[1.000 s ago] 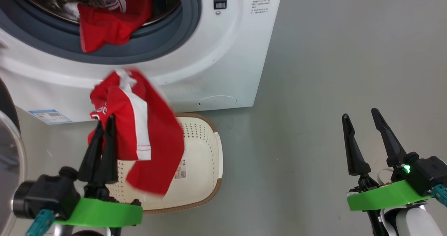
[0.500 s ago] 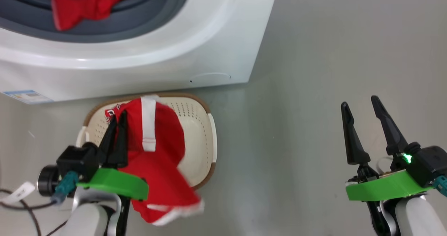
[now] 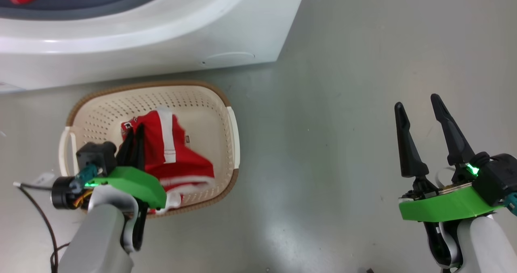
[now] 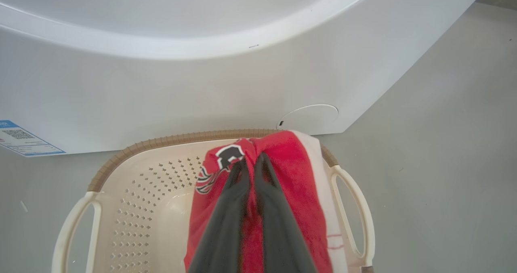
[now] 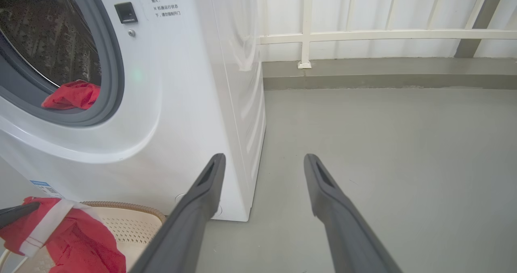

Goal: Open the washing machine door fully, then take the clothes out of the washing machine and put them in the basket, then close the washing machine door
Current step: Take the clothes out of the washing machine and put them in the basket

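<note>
Red mesh jersey [image 3: 177,162] with a broad white stripe, a white hem and a black-and-white crest [image 4: 228,154] near its upper edge. It is pinched between the closed fingers of the left gripper [image 3: 135,129]. The fabric bunches around the fingertips and falls into the basket [image 3: 101,111], with its lower folds against the near rim.

Basket: cream plastic with perforated walls, a brown woven-look rim and white side handles [image 4: 355,208]. It stands on the floor just in front of the washing machine [image 3: 161,43].

Second red garment [image 5: 72,96]: lies at the lip of the machine's opening, on the grey rubber ring [image 5: 111,63], with the perforated steel drum [image 5: 44,34] behind it.

Machine front: white, with a blue label [image 4: 24,137] low at the left and a round cap [image 4: 311,115] low at the right, just beyond the basket's far rim.

Right gripper [image 3: 417,101]: hovers well to the right over bare floor, jaws spread wide and holding nothing.

Floor [image 3: 323,143]: smooth grey, slightly glossy. A black cable [image 3: 43,216] trails on it at the near left, beside the left forearm [image 3: 97,240].

Far side of the room, in the right wrist view: a white railing [image 5: 363,34] before pale panels, above a grey kerb [image 5: 383,77].
</note>
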